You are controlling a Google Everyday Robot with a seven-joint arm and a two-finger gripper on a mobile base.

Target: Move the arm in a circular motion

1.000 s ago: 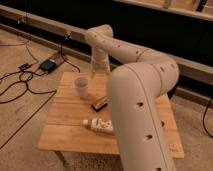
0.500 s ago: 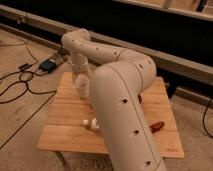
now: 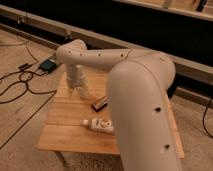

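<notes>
arm [image 3: 142, 95]: cream-white, thick tubes, fills the right half of the view; the biggest segment rises from the bottom edge in front of the worktop [image 3: 62, 131] and covers the worktop's right side; elbow bends above the worktop's right part; a thinner link with small dark holes runs from there leftward over the worktop's back edge to a second rounded joint above the worktop's back-left corner; from that joint the wrist drops straight down toward the worktop

jaws: at the low end of the wrist, over the worktop's back-left area, well above the surface; only a pale blurred shape shows there; can't tell whether the jaws are apart or together, nor whether they hold or touch anything

on the worktop: small dark bar [image 3: 100, 103] near the worktop's middle, lying at a slant, just beside the jaws on their right; white bottle [image 3: 98, 125] on its side nearer the worktop's front edge, its right end hidden behind the big arm segment; bar and bottle are apart

off the worktop: dark box [image 3: 48, 65] on the floor past the worktop's back-left corner; black cables [image 3: 20, 91] looping on the floor left of the worktop; dark wall panel [image 3: 125, 30] running behind the worktop
</notes>
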